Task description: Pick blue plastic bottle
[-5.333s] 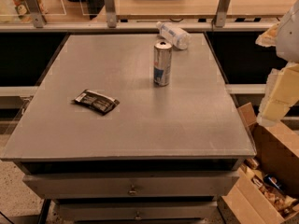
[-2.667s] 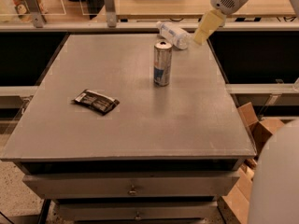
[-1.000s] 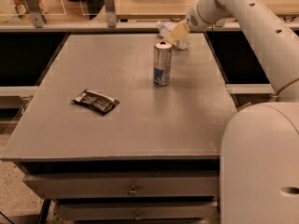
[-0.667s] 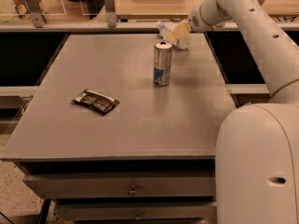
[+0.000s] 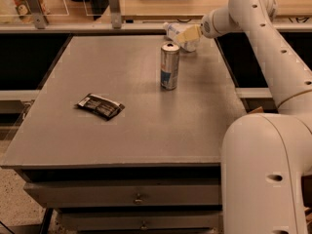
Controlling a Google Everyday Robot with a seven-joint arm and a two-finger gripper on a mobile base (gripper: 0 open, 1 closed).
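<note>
Since the frame of 2.7 seconds back, the gripper (image 5: 188, 34) has swung in leftward from beyond the table's far right corner and now sits over the blue plastic bottle (image 5: 172, 30), while the can, the wrapper and the bottle itself lie where they were; from my remote seat I see the bottle as a small, pale thing lying on its side at the far edge of the grey table (image 5: 146, 135), right of centre, its body clear-to-whitish with a washed-out blue-and-white label and a whitish end pointing toward the far left; the yellowish gripper covers its middle, so only the left end and a lower right patch show; I cannot tell whether the gripper is open or closed, nor whether it is touching the bottle or merely in front of it; the white arm (image 5: 273, 48) arcs up from the robot's bulky body (image 5: 265, 174) at lower right and bends back down to that spot; just in front of the bottle stands the silver-and-blue drink can (image 5: 169, 66), upright, apart from the gripper; well to the left, nearer me, a dark snack wrapper (image 5: 100, 106) lies flat.
</note>
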